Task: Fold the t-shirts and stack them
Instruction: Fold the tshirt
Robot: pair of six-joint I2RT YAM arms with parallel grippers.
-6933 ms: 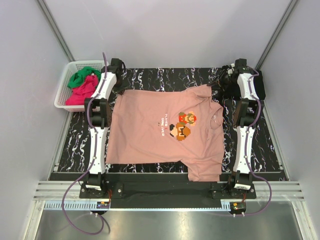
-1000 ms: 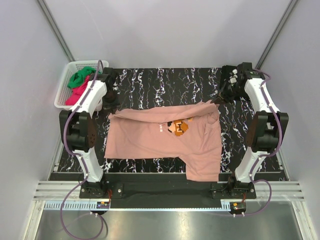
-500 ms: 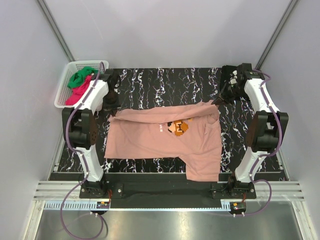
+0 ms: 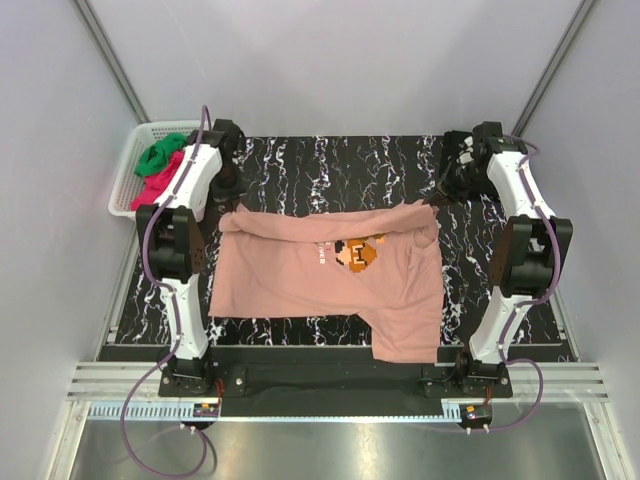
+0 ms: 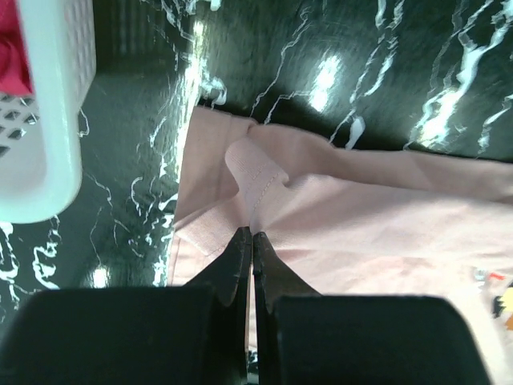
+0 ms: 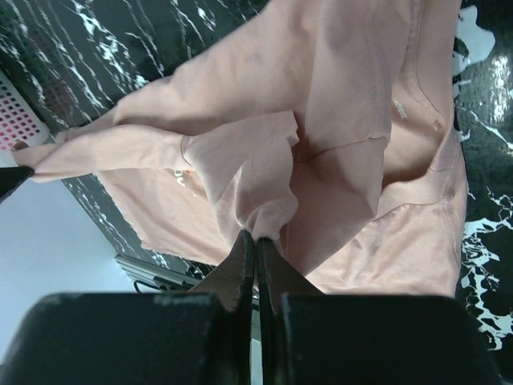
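A salmon-pink t-shirt (image 4: pixel 320 280) lies on the black marbled mat (image 4: pixel 330 165), its far edge raised and drawn over toward the near side. The pixel-art print (image 4: pixel 356 252) is half covered by that fold. My left gripper (image 4: pixel 230 203) is shut on the shirt's far left corner; the left wrist view shows the cloth (image 5: pixel 361 216) bunched at the closed tips of the gripper (image 5: pixel 251 234). My right gripper (image 4: pixel 438 197) is shut on the far right corner, and pink fabric (image 6: pixel 345 120) hangs bunched from that gripper's tips (image 6: pixel 256 235).
A white basket (image 4: pixel 122 190) at the mat's far left holds a green tee (image 4: pixel 160 155) and a magenta-red tee (image 4: pixel 150 190); its wall (image 5: pixel 48 104) is close to my left gripper. Grey walls enclose the mat. A metal rail (image 4: pixel 330 380) runs along the near edge.
Seven seconds ago the shirt lay flat; its far edge is now lifted and folded nearer. Over the last second the left gripper carried its corner slightly right and farther; the right gripper barely moved.
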